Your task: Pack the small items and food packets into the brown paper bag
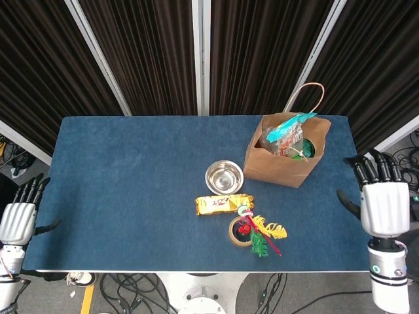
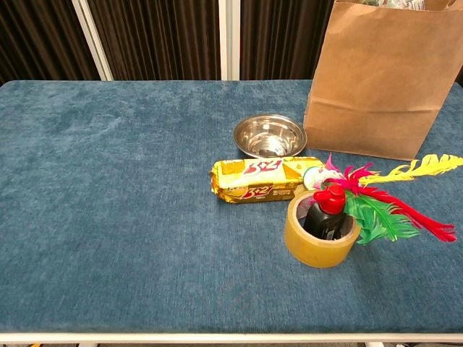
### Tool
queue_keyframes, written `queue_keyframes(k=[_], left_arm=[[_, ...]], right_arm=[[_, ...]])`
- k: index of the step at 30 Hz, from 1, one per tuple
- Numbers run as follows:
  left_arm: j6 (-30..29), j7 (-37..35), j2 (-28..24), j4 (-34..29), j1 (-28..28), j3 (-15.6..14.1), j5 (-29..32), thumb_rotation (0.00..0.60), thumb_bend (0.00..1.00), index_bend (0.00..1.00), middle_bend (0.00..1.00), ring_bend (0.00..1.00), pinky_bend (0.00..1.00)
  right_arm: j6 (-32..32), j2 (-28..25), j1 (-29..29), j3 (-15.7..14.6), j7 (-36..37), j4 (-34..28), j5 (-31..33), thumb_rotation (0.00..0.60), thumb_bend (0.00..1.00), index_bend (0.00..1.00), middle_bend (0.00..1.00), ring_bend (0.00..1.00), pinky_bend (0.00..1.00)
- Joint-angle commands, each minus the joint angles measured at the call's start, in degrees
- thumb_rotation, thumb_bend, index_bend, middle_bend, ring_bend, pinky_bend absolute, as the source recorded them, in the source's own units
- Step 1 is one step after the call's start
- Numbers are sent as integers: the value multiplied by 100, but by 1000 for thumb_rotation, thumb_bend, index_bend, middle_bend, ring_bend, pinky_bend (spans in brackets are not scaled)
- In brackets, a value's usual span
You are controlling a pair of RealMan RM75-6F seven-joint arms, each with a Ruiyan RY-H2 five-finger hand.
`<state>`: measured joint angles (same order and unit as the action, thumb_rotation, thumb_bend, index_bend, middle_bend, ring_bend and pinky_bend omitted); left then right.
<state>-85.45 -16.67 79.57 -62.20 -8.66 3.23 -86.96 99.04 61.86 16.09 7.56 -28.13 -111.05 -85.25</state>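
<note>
Bag [image 2: 376, 79] top cut off in chest view, contents hidden.

Before me a matt, napped blue cloth covers the table [image 2: 108, 217], on it a creased matt brown paper bag [image 2: 376, 87], a polished metal bowl [image 2: 270, 135], a glossy yellow foil packet [image 2: 264, 179], a shiny tan tape roll [image 2: 320, 233] and soft bright feathers [image 2: 391, 210].

A brown paper bag [image 2: 376, 79] was stood upright on the blue bench [image 2: 108, 217]. A steel bowl [image 2: 270, 135], a yellow packet [image 2: 262, 180], a tape roll [image 2: 320, 235] ringing a red-capped bottle [image 2: 325, 211], and a feathered shuttlecock [image 2: 383, 199] were laid before it.
</note>
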Motion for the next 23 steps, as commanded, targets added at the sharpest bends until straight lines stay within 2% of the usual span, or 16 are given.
queue_keyframes(k=[1, 6, 12, 23], left_arm=[[-31, -17, -13, -3, 21, -22, -22, 600, 137, 88, 59, 0, 118], [-50, -29, -32, -1, 47, -66, -56, 600, 137, 88, 59, 0, 118], [-83, 26, -89, -123, 57, -72, -74, 600, 137, 88, 59, 0, 118], [-17, 185, -185, -321, 33, -104, -97, 600, 138, 88, 59, 0, 118]], right_arm=[[-63, 278, -482, -447, 867, 913, 177, 600, 0, 295, 317, 153, 191], [-503, 600, -639, -597, 1456, 1772, 410, 600, 0, 269, 285, 109, 129], [-731, 816, -627, -550, 1766, 2333, 308, 600, 0, 253, 272, 99, 117], [-1277, 954, -651, -479, 1867, 2586, 557, 600, 0, 203, 219, 49, 61]])
